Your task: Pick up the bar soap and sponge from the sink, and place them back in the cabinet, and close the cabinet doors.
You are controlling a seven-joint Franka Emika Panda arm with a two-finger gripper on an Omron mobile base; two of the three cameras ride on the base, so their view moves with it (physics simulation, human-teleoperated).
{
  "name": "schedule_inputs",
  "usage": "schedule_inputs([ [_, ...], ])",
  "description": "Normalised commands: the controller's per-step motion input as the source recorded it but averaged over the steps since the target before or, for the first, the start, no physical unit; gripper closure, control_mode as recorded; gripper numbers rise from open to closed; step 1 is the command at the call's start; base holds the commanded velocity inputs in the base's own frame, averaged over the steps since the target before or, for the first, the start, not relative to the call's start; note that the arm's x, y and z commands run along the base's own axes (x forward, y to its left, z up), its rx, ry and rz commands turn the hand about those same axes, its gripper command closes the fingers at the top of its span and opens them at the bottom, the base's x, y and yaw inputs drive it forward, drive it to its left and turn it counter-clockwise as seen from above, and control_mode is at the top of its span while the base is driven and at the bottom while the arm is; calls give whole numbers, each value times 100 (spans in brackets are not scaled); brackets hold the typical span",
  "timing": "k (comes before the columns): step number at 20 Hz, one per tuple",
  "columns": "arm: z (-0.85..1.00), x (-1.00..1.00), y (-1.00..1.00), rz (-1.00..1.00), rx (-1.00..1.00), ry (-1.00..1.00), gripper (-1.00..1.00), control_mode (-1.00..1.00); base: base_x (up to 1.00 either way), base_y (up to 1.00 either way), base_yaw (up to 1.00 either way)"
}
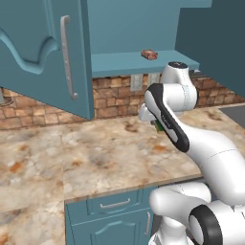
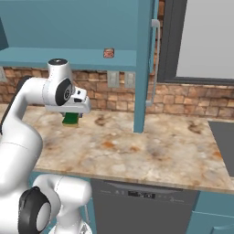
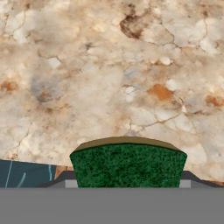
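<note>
The end effector (image 2: 71, 115) pinches the sponge (image 2: 71, 119) above the worktop (image 2: 151, 151). The bar soap (image 2: 109, 53) sits on the cabinet (image 2: 68, 27) shelf. Next the sponge needs lifting up beside it.

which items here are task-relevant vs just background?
Job: dark green sponge with yellow layer, clamped in the gripper; pinkish-brown bar soap on the teal cabinet shelf; open arched-panel teal cabinet door.
Background: marbled stone counter; brick backsplash; wall outlets.
</note>
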Motion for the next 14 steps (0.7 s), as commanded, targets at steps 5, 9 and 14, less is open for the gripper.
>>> schedule_inputs([
  [5, 10, 2, 0, 1, 0, -3, 100, -100, 2, 0, 0],
  [9, 39, 5, 13, 3, -1, -15, 100, -100, 0, 0, 0],
  [14, 53, 17, 37, 0, -3, -22, 100, -100, 0, 0, 0],
])
